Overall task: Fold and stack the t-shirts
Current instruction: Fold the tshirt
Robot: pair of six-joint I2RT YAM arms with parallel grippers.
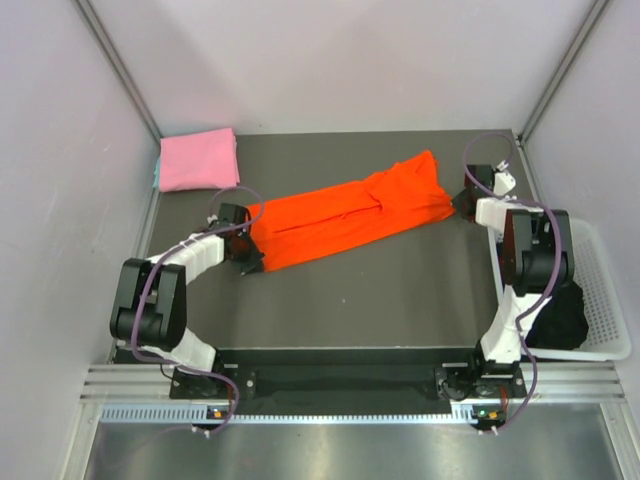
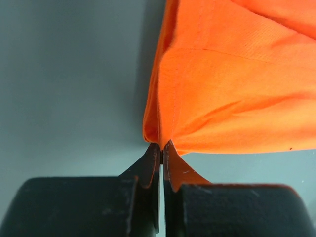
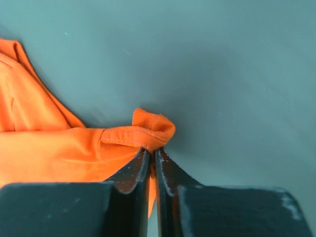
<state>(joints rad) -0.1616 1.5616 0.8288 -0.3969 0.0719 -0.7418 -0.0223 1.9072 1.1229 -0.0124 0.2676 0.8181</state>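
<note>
From above, the orange-red t-shirt (image 1: 350, 215) is seen stretched across the counter (image 1: 350, 300) between the left claw (image 1: 248, 240) and right claw (image 1: 465, 200), whose fingertips are obscured. The pink t-shirt (image 1: 198, 160) lies folded at the far left. In the left wrist view a cloth edge is pinched, with the shirt cut off. In the right wrist view a hem is pinched likewise.

I read the long cloth t-shirt (image 1: 350, 215) as plain bright orange-red — the folded cloth t-shirt (image 1: 198, 160) as plain light pink. The flat tabletop (image 1: 350, 300) is dark grey, the plastic lattice basket (image 1: 606, 290) white.
</note>
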